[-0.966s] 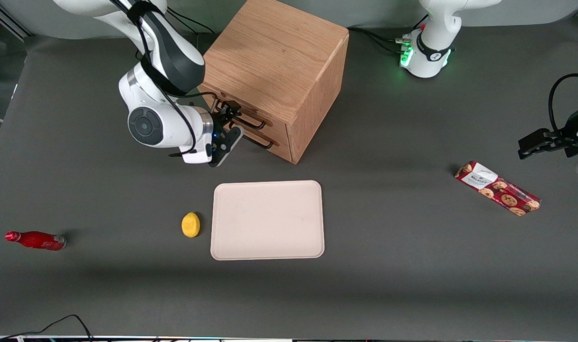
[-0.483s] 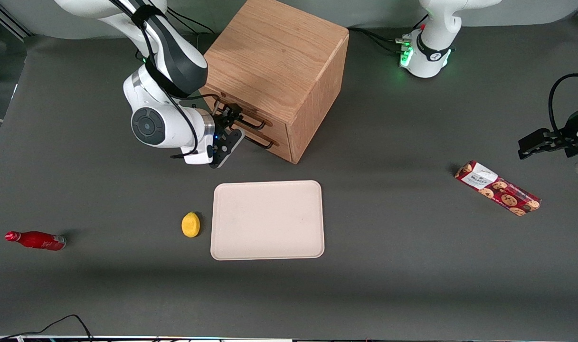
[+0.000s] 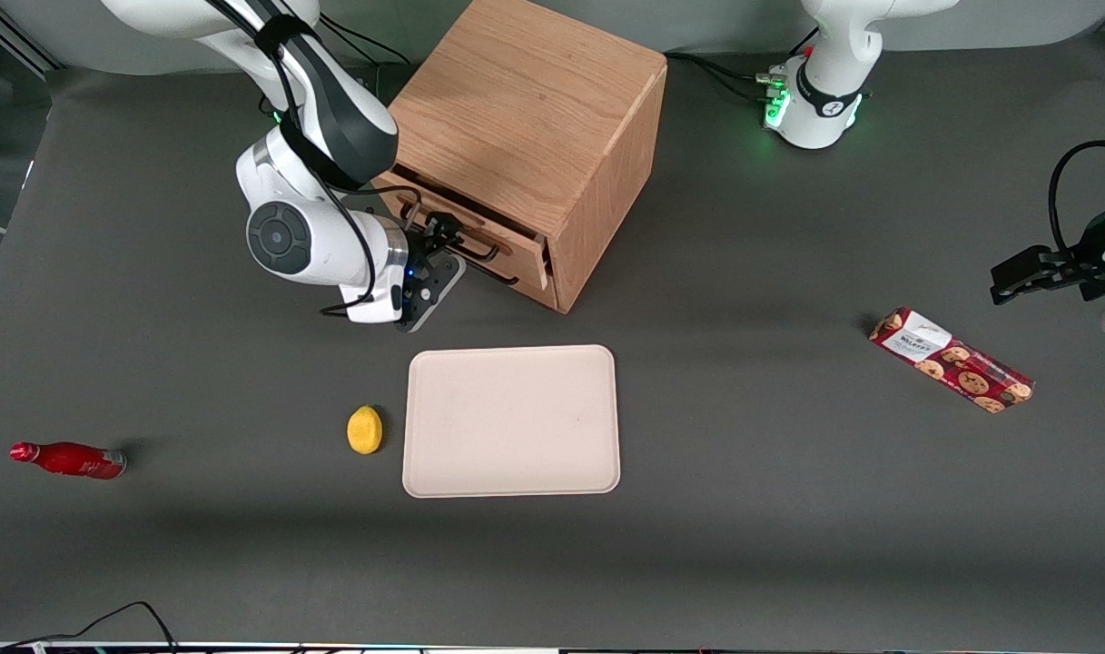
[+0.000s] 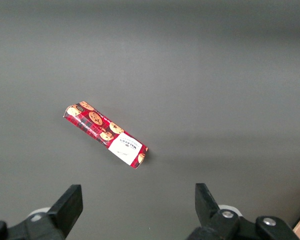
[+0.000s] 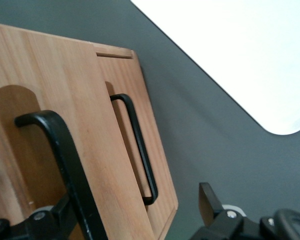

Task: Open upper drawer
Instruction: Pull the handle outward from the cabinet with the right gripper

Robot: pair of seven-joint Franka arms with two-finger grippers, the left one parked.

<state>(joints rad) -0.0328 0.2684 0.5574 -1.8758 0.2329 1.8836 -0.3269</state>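
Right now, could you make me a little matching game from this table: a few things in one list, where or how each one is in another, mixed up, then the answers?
Things:
1. upper drawer
2. lemon
3. red bottle
4. hand

Descriptions:
A. lying on its side toward the working arm's end of the table
B. at the black bar handle
C. pulled partly out of the wooden cabinet
D. beside the pale tray

Pairs: 1-C, 2-D, 3-A, 4-B
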